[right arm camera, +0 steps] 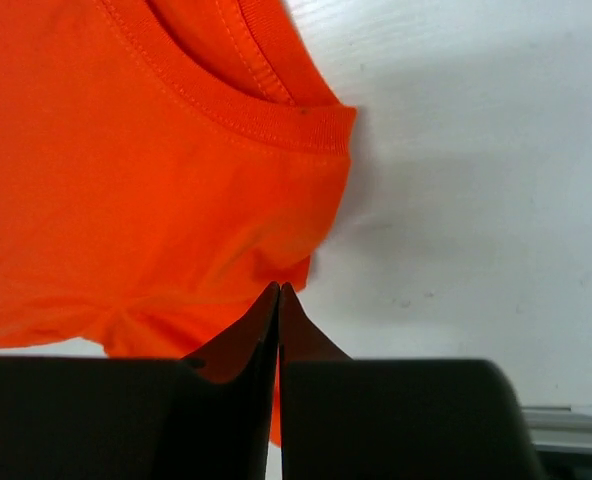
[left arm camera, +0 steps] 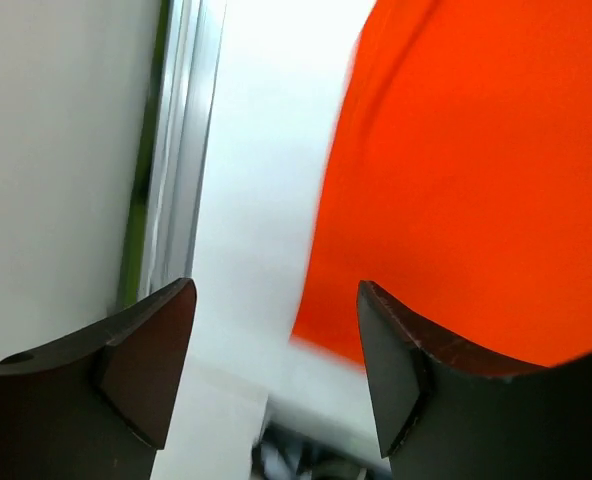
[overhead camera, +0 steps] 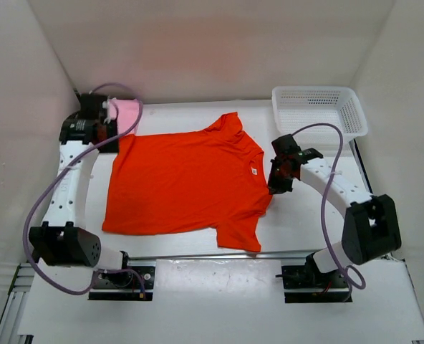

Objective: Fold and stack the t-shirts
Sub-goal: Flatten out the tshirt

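Right gripper (right arm camera: 278, 292) had its fingers pressed together, just above the edge of the orange shirt (overhead camera: 183, 179) beside its collar, with that arm curled in from the shirt's right. Left gripper (left arm camera: 276, 300) hung with jaws apart at the flat-spread orange shirt's far left corner. Its own view was blurred, and its wrist hid most of a pink shirt (overhead camera: 128, 113).

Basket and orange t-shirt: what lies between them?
Bare white table, with the right gripper over it. The top view shows that stretch between the basket and the orange t-shirt.
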Robot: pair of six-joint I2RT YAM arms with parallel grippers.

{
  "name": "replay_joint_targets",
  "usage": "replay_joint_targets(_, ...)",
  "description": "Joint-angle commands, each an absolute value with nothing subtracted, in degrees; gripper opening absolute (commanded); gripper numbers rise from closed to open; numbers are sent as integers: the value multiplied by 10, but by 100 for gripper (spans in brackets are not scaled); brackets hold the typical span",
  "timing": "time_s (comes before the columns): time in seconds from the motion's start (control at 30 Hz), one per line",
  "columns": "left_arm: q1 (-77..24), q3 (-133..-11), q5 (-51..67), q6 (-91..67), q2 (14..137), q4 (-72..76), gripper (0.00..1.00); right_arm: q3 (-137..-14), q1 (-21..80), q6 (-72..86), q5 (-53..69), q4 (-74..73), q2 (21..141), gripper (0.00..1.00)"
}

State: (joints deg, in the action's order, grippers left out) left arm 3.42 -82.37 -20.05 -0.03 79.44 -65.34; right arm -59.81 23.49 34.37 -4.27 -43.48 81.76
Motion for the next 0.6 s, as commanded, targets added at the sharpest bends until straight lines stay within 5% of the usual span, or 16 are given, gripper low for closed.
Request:
replay_joint_targets(0.0, -77, -952, -241, 0, 839, -669, 76, -602, 221, 296, 8, -382, 841, 2)
replay_joint_targets(0.2, -249, -983, -180, 0, 990, -595, 79, -668, 208, 278, 64, -316, 940, 0)
replay_joint_targets(0.57, -255, -1015, -154, 0, 1222, -499, 76, -888, 215, 351, 27, -413, 1214, 0)
